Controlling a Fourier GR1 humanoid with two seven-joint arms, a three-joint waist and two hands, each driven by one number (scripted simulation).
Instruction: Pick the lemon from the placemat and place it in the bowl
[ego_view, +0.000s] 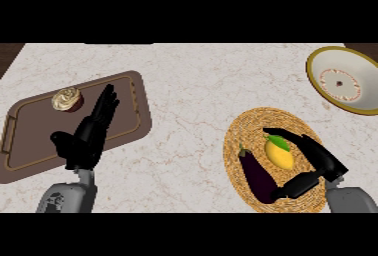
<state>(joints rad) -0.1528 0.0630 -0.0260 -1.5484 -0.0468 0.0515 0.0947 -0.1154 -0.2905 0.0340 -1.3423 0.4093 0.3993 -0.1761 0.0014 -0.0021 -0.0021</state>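
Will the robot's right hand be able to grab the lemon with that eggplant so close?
Probably yes. The right hand is spread around the lemon on the placemat, fingers beyond it, thumb nearer. The eggplant lies beside it, on the side away from the palm.

The bowl (325, 75) runs off the right edge.

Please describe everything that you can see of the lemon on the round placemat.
The lemon is yellow, oval and smooth-looking, with a small green leaf at its upper end. It lies whole on the woven placemat, its long axis roughly up and down in the view. A dark purple eggplant lies close beside it; whether they touch cannot be told. The open right hand brackets it, fingers above and thumb below, with no visible contact.
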